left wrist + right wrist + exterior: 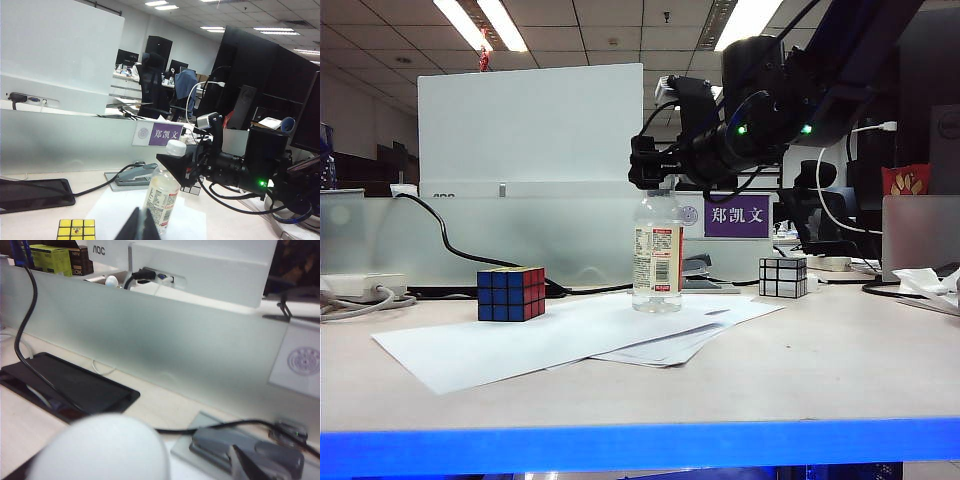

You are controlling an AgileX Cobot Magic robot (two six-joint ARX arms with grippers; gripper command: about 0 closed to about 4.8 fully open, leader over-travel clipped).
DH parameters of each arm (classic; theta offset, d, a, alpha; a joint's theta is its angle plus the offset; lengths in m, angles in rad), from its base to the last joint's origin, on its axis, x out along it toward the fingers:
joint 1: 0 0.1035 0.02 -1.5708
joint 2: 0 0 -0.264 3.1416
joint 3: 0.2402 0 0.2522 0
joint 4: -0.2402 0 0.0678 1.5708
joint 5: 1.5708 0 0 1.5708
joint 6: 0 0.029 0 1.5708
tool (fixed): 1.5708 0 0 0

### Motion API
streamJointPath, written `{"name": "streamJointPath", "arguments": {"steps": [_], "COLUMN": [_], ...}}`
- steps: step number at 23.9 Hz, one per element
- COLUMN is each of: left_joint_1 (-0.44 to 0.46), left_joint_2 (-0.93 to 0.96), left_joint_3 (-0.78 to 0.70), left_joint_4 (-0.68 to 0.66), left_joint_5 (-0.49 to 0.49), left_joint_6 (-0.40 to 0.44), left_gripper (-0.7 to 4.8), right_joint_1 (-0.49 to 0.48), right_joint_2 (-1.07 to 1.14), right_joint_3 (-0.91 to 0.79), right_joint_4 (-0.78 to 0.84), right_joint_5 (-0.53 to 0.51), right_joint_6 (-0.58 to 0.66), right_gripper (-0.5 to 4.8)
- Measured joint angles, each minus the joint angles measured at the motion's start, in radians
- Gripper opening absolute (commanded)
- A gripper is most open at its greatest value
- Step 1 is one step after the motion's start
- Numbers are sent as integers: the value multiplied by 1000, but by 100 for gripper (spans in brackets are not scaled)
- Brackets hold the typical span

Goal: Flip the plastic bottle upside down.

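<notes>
While the plastic bottle [657, 252] stands upright on white paper sheets [560, 340] mid-bench [800, 370], cap [176, 147] on top, the right claw [655, 160] hangs right at cap height, coming in from the right side of the exterior view. Jaws are spread wide, nothing gripped; whether a finger touches the cap can't be told from here. The left wrist view shows the same: right claw [176, 167] at the bottle [161, 199] neck, black triangular finger [175, 167] just beside the neck below the cap, green LED lit on the arm body behind it.

Right wrist view: the white cap [102, 450] fills the near foreground, blurred, very close to the camera. Dark claw fingertips are visible at the bottom edge of that frame. Beyond it are a grey stapler [250, 452], a black cable [30, 340], a black flat pad [65, 385] and a frosted divider panel [160, 345].

Left claw [140, 227]: only dark finger tips show at the frame edge of its own wrist view, pressed together, clenched on nothing. It sits well back from the bottle and isn't visible in the exterior view.

Other bench items: coloured cube [510, 292] left of the bottle, on the paper's edge, apart from it. Mirror-finish cube [783, 277] is to the right and further back. Purple name plate [737, 215] is on the divider behind the bottle. Crumpled white tissue [930, 283] is at far right.

Bottle label is cream with a red stripe; liquid level can't be read.
</notes>
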Motion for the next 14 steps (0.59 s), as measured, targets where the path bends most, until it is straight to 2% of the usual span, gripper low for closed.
{"name": "streamJointPath", "arguments": {"steps": [2, 3, 10, 14], "left_joint_1": [0, 0, 0, 0], "left_joint_2": [0, 0, 0, 0], "left_joint_3": [0, 0, 0, 0], "left_joint_4": [0, 0, 0, 0], "left_joint_5": [0, 0, -1, 0], "left_joint_6": [0, 0, 0, 5], "left_gripper": [-6, -6, -6, -6], "right_joint_1": [0, 0, 0, 0], "right_joint_2": [0, 0, 0, 0], "right_joint_3": [0, 0, 0, 0], "right_joint_4": [-18, -27, -36, -40], "right_joint_5": [2, 2, 2, 2], "right_joint_6": [5, 7, 13, 16], "right_gripper": [479, 450, 172, 74]}}
